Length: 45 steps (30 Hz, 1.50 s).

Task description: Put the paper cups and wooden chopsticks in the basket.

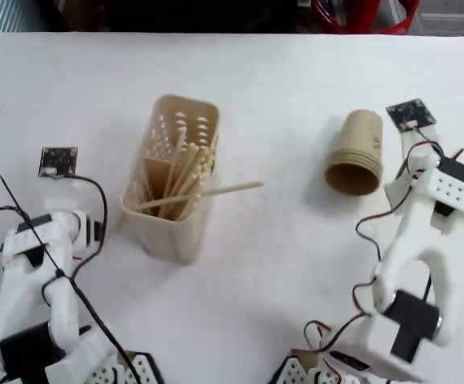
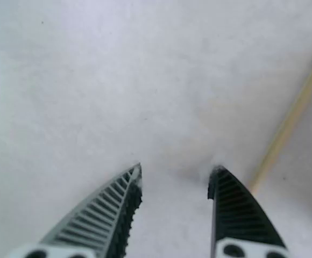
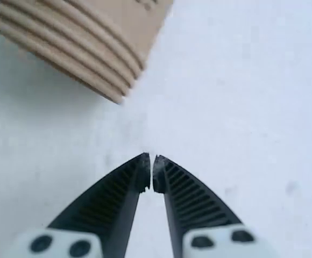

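Observation:
A beige perforated basket (image 1: 172, 188) stands left of the table's middle and holds several wooden chopsticks (image 1: 186, 178). One chopstick (image 1: 230, 190) pokes out over its rim to the right. A nested stack of paper cups (image 1: 356, 152) lies on its side at the right, mouth toward the table's front. In the right wrist view the cups (image 3: 86, 37) lie just beyond my right gripper (image 3: 150, 171), which is shut on nothing above the white table. My left gripper (image 2: 176, 176) is open over bare table, with a blurred thin beige strip (image 2: 291, 121) beside it.
The left arm (image 1: 36, 248) stands at the front left, beside the basket. The right arm (image 1: 424, 232) stands at the front right, next to the cups. Loose cables (image 1: 96, 200) trail from both arms. Red and dark objects (image 1: 360, 14) lie beyond the far edge.

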Tool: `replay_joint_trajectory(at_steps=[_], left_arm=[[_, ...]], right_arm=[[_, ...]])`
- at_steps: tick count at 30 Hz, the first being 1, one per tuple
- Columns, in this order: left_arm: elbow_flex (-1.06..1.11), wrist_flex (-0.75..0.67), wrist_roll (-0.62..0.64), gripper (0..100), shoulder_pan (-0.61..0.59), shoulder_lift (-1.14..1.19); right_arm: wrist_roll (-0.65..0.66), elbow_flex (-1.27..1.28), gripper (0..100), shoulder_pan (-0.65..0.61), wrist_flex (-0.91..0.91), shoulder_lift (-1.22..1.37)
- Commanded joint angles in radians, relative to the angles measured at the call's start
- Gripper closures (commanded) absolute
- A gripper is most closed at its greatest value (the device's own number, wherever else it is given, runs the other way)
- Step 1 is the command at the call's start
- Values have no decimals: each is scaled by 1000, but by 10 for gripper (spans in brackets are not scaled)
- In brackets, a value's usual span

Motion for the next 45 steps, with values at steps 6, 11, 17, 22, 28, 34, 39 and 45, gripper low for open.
replay_joint_trajectory(at_steps=[6, 11, 17, 22, 28, 34, 39, 45], left_arm=[[-5, 25, -12, 789, -4, -4], [-5, 25, -12, 789, -4, -4], [-5, 25, -12, 789, -19, -4], [-5, 25, -12, 789, -19, -4], [-5, 25, -12, 789, -19, -4], [-5, 25, -12, 789, -19, -4], [-5, 25, -12, 789, -19, -4], [-5, 25, -12, 789, -19, -4]], right_arm=[[38, 49, 954, -70, 91, -303], [86, 239, 830, -297, 30, -496], [78, 669, 785, -509, -409, -840], [87, 879, 701, -483, -616, -898], [293, 924, 701, -371, -762, -825], [443, 918, 702, -280, -1001, -613], [465, 885, 704, -275, -1207, -429], [468, 727, 721, -280, -1224, -179]])
